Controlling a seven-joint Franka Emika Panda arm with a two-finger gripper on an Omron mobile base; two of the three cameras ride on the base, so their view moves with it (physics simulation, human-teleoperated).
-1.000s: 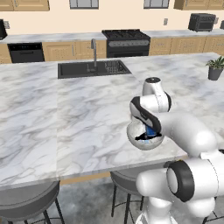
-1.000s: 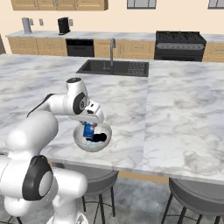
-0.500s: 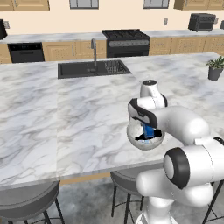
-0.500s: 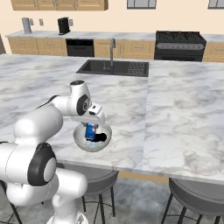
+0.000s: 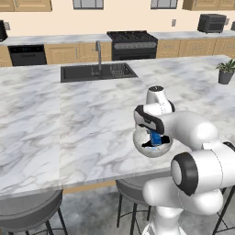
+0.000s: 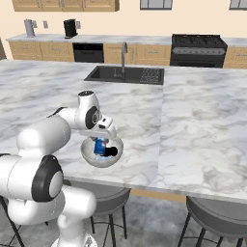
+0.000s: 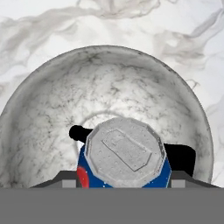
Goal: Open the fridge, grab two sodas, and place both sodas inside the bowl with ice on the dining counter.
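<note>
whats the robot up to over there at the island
The white arm is reaching down into the bowl that sits near the front edge of the dining counter. Its gripper is on either side of a blue soda, which stands upright inside the bowl; from the hand view you look straight down on the silver top. Whether the fingers press the can or have let go cannot be told. Two sodas show in the bowl.

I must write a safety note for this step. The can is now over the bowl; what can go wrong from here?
1. The soda can is between the fingers over the bowl; if it is released off-centre, it may tip or roll.
2. The bowl sits near the front edge of the dining counter, above the stools. A push from the gripper could slide it off.
</note>
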